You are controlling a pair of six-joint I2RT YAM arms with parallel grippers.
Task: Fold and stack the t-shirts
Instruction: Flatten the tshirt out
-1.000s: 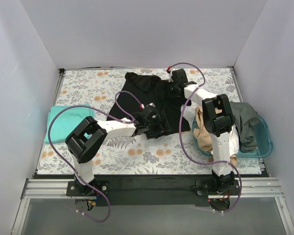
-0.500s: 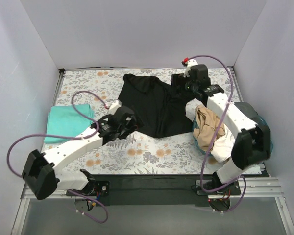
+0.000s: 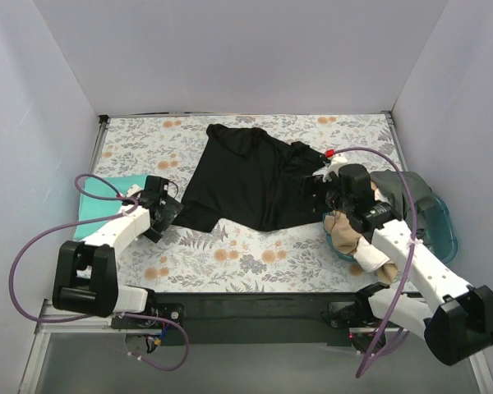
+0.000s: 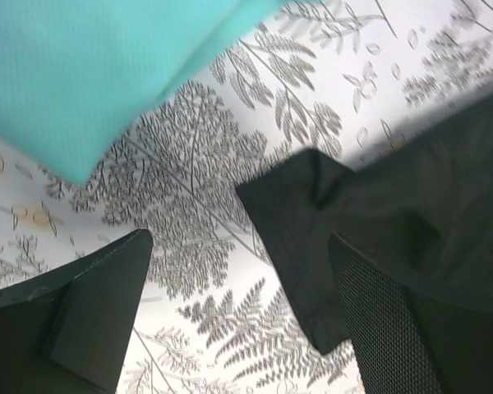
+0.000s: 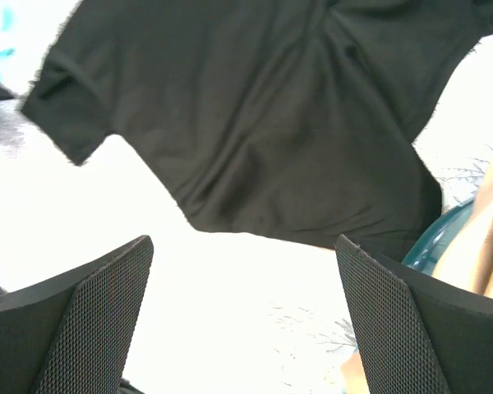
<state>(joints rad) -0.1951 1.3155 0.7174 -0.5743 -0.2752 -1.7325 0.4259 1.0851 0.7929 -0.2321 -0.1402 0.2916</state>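
Both arms have pulled back in the last half second. Left gripper (image 3: 168,213) was out over the near hem of the black t-shirt (image 3: 255,176). Now it sits back at 9 o'clock, fingers spread wide and empty, and the wrist view shows the shirt's sleeve (image 4: 312,238) on the table below the gap. Just past it, farther toward 9, lies the folded teal t-shirt (image 3: 94,203).

Right gripper (image 3: 314,187) has come in from the 1 o'clock corner to the shirt's right edge, about 3 o'clock. It is released too, nothing in its fingers. Beside it the teal basket (image 3: 442,234) holds a tan t-shirt (image 3: 343,230) and a grey t-shirt (image 3: 404,197).

Farther on, the black shirt lies loose on the floral table (image 3: 230,254), from centre up to 12 o'clock, much where it was.
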